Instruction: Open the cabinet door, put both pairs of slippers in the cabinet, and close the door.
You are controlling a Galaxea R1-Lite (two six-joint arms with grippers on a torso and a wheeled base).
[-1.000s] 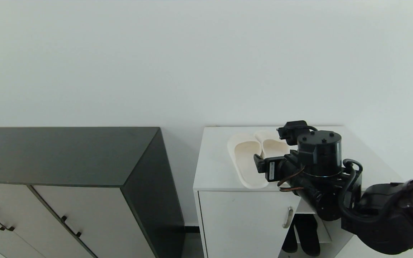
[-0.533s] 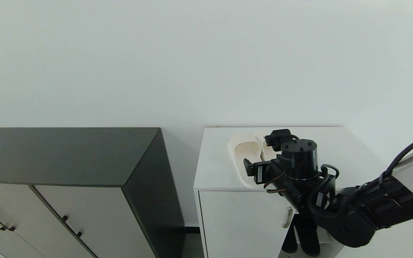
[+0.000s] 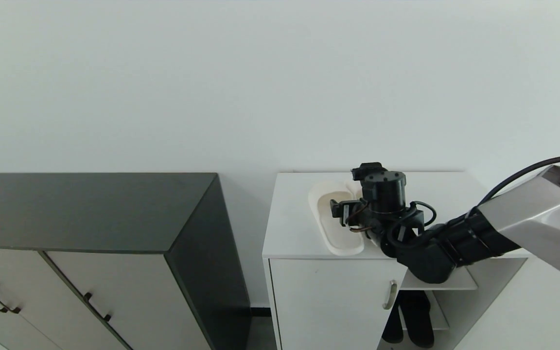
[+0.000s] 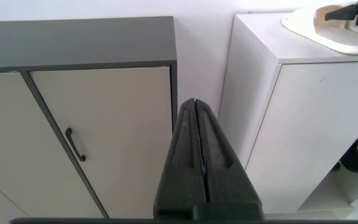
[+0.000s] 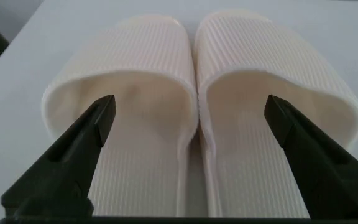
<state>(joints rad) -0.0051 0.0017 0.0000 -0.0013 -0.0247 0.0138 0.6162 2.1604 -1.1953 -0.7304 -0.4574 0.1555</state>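
While the right gripper (image 5: pixel 190 115) hangs low over the cream slippers (image 5: pixel 247 149), its jaws stand wide apart. Its two fingers (image 5: pixel 73 162) are at the openings of the pair, one at each slipper, so only the slippers' adjoining inner sides lie between them. Nothing is clamped, and I cannot tell if a finger touches a slipper.

The cream slippers lie side by side and touch each other along their inner edges. They rest on top of the cabinet (image 3: pixel 289 233), on the part of the top that is nearer to the robot's left. The toes point to the wall (image 3: pixel 280 97) and the heels to the front edge; one heel reaches this edge.

On the front of the cabinet, the door (image 3: pixel 328 301) at the robot's left side is shut, with a pale handle (image 3: pixel 390 294) near its edge. Beside this door the cabinet is open. Inside there is a shelf (image 3: pixel 435 283), and the black slippers (image 3: pixel 409 321) lie below it, side by side.

The left gripper (image 4: pixel 194 155) has its fingers pressed together with nothing between them. It is held low, in front of the narrow gap between the two pieces of furniture, well apart from both pairs of slippers.

A dark cabinet (image 3: pixel 90 209) stands just beside the white one, at the robot's left. It has a dark top and pale doors with dark handles, and these doors are shut.
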